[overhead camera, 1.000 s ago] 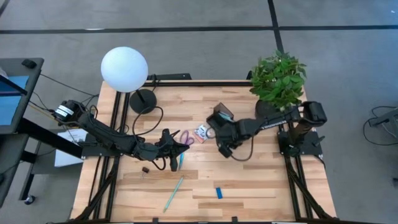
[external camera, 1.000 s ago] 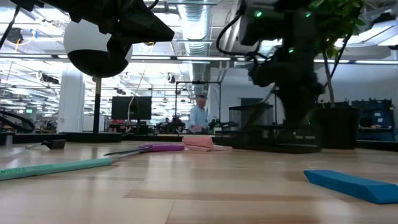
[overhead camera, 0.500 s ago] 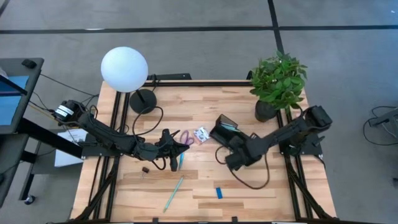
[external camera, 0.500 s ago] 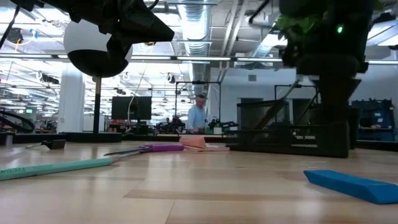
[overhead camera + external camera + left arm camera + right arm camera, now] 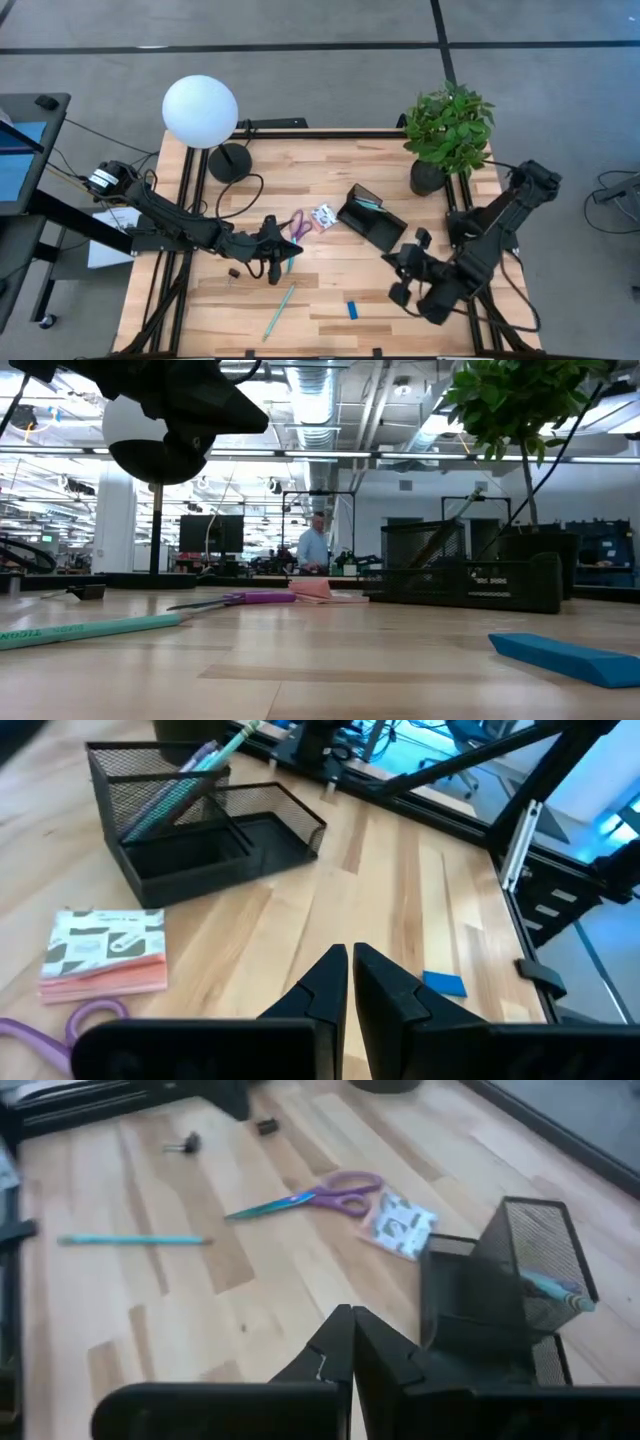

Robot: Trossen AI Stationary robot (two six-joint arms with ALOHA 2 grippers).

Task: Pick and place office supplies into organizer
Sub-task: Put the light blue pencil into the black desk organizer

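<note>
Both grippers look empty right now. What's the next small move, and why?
Probably open the left gripper and lower it onto the scissors just beside it. Its fingers are shut on nothing, the right gripper sits farther off, also shut, and the organizer holds only pens so far.

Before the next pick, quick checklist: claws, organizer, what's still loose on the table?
1. Left claw shut, holding nothing, over the scissors' blade end: ok.
2. Right claw shut, holding nothing, clear of the organizer: ok.
3. Organizer upright, pens in its tall back section, low front tray bare: ok.
4. Scissors, white patterned packet, teal pen, blue block loose on the table: not ok.
5. Tiny black piece beside the left arm, reachable: cannot tell.
</note>
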